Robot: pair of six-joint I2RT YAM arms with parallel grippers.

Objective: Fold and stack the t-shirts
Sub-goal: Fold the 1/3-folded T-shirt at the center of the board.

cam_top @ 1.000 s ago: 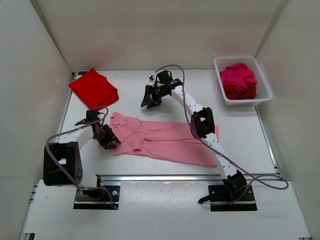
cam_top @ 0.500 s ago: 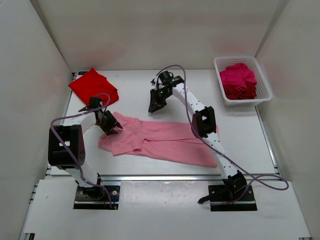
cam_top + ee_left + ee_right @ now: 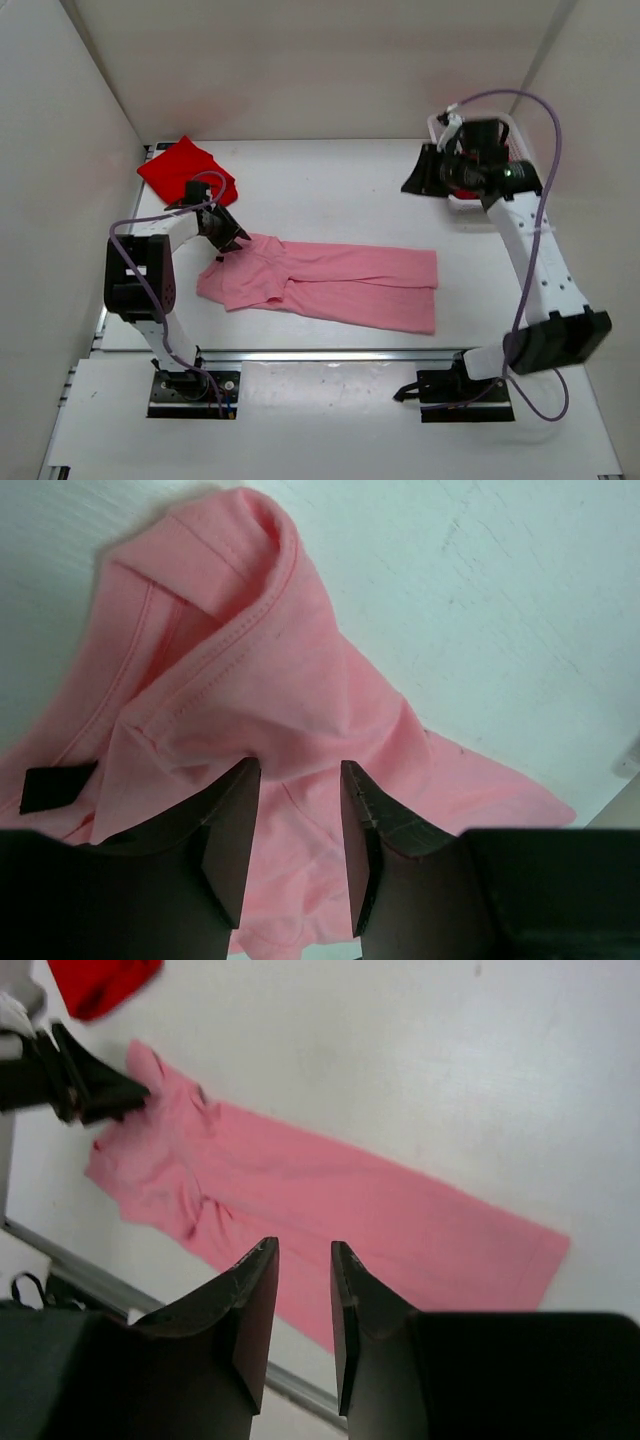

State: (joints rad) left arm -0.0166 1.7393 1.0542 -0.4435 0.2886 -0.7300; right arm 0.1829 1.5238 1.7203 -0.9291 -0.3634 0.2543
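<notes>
Over the last second the right pincer has been swung away from above the middle of the counter to its far-right corner. It is now held in the air just beside the white basket, its jaws narrowly parted with nothing between them. The left pincer has been carried from the near side of the light pink t-shirt to the shoulder nearest the far-left corner, and that end of the shirt lies about where it was. The shirt is now laid out long across the middle of the counter, nearer the near edge, with the hem toward the right edge and the sleeve end rumpled. The bright red t-shirt is left as it was in the far-left corner. From this it is judged that the spreading is nearly done and that a lengthwise fold has already been made in the pink shirt.

The basket is mostly covered by the right arm, so its contents cannot be made out. In the left wrist view the jaws are seen at a narrow gap with pink cloth showing through it. Whether the cloth is pinched or only lies beneath the tips cannot be told.
</notes>
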